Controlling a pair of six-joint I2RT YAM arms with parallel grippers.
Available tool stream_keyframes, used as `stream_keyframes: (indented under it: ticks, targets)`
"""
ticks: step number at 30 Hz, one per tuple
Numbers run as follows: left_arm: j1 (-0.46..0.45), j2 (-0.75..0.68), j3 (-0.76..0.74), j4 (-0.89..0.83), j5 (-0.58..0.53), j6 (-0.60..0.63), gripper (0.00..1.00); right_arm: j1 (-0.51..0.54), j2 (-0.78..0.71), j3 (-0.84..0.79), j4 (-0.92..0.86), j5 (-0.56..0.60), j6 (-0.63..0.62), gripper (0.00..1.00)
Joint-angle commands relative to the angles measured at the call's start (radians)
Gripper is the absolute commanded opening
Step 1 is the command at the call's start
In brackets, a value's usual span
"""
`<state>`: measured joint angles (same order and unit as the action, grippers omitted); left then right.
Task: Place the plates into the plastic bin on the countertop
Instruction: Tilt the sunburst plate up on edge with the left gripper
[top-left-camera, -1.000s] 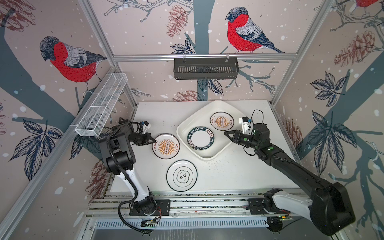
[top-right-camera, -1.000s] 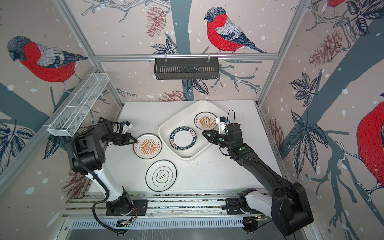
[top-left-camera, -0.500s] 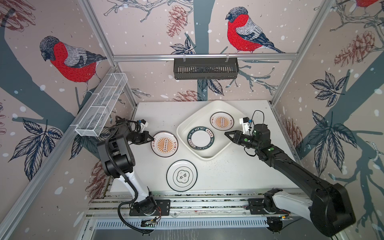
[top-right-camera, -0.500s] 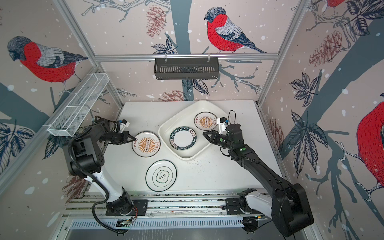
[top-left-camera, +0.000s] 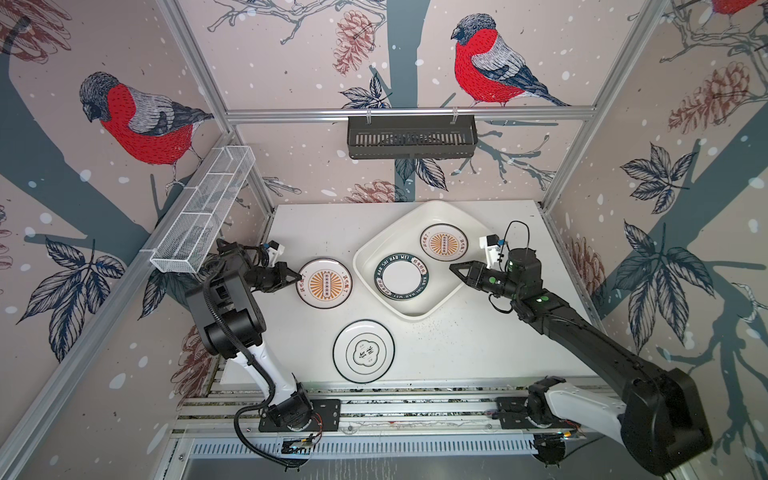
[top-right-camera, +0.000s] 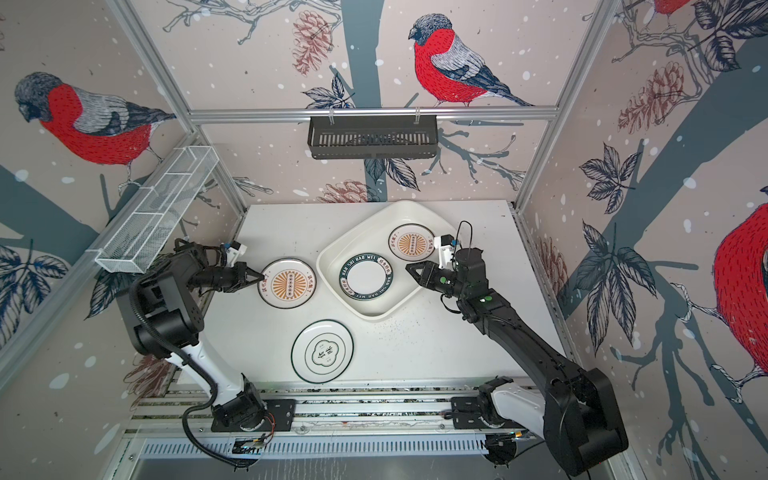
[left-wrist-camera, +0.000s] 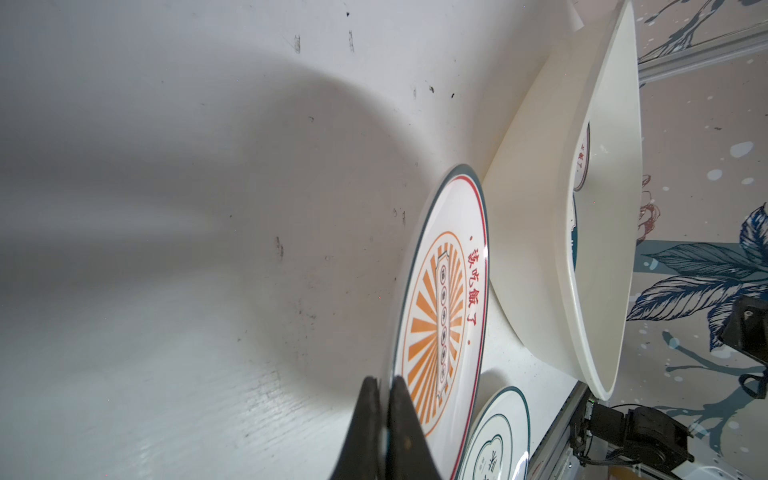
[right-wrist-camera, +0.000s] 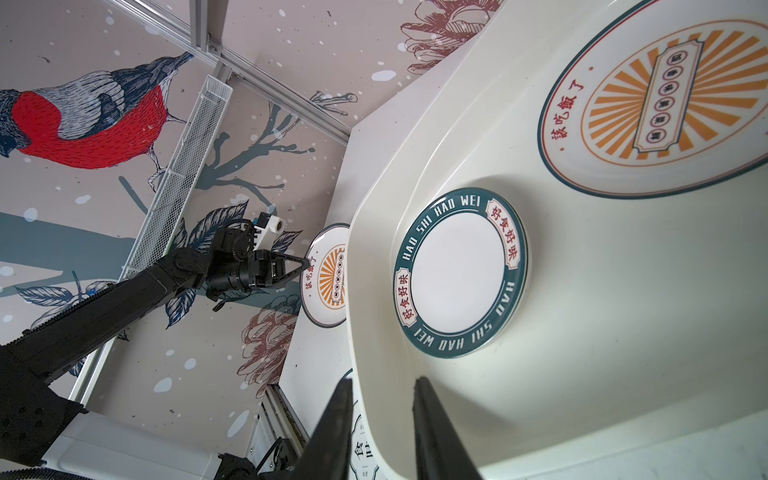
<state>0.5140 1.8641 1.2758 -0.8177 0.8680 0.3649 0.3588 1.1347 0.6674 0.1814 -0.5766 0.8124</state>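
Note:
My left gripper (top-left-camera: 298, 277) is shut on the rim of a sunburst plate (top-left-camera: 325, 284), just left of the plastic bin (top-left-camera: 415, 316). In the left wrist view the fingers (left-wrist-camera: 399, 399) pinch that plate (left-wrist-camera: 440, 316), which is tilted above its shadow on the countertop (top-left-camera: 478, 345). The bin holds a green lettered plate (top-left-camera: 401, 276) and another sunburst plate (top-left-camera: 443, 242). A black-rimmed emblem plate (top-left-camera: 363, 351) lies flat near the front edge. My right gripper (top-left-camera: 453, 268) is open at the bin's right wall. The bin's rim (right-wrist-camera: 374, 340) shows between its jaws.
A black slotted basket (top-left-camera: 411, 137) hangs on the back wall. A white wire-mesh rack (top-left-camera: 203, 216) hangs on the left wall above my left arm. Aluminium posts frame the corners, and the arm rail (top-left-camera: 415, 407) runs along the front.
The left gripper has drawn the sunburst plate slightly left and toward the back, with its held edge raised. The right arm has not moved.

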Motion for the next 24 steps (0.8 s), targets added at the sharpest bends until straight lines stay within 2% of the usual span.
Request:
stream_keyframes:
  ticks: [1, 15, 24]
  targets:
    - [0.013, -0.015, -0.014, -0.006, 0.098, -0.028, 0.00, 0.001, 0.003, 0.007, 0.030, -0.011, -0.002, 0.27]
    - [0.085, -0.125, -0.088, 0.077, 0.146, -0.159, 0.00, -0.001, 0.007, 0.014, 0.028, -0.019, -0.005, 0.27]
    - [0.089, -0.187, -0.095, 0.108, 0.182, -0.209, 0.00, -0.001, 0.009, 0.027, 0.023, -0.026, -0.009, 0.27]
